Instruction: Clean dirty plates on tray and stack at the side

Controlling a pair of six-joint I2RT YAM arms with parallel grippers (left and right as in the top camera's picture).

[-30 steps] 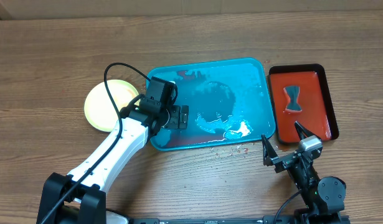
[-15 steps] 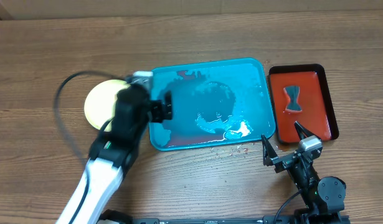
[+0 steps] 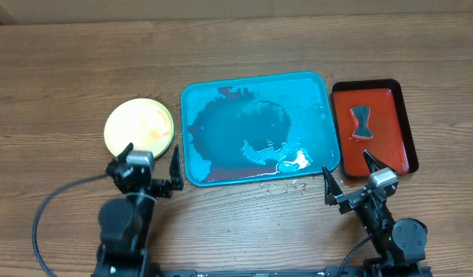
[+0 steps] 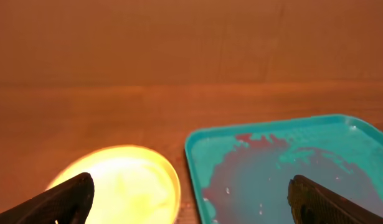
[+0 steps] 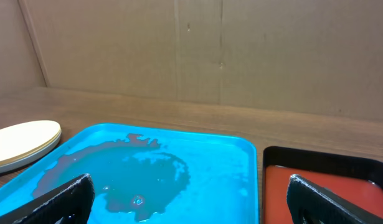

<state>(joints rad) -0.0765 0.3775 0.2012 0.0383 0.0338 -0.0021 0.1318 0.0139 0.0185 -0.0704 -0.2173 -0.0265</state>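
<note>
Wooden desk (image 3: 67, 69), brown grain running left to right. Toward the right side, a small red tray (image 3: 390, 150) with a dark rim, lying flat. Inside it, in the far half, a dark bow-tie-shaped piece (image 3: 362, 123), apart from the rim. Scattered pale and reddish specks (image 3: 286, 185) on the wood near the front. Behind, a plain cardboard wall (image 5: 241, 50).
</note>
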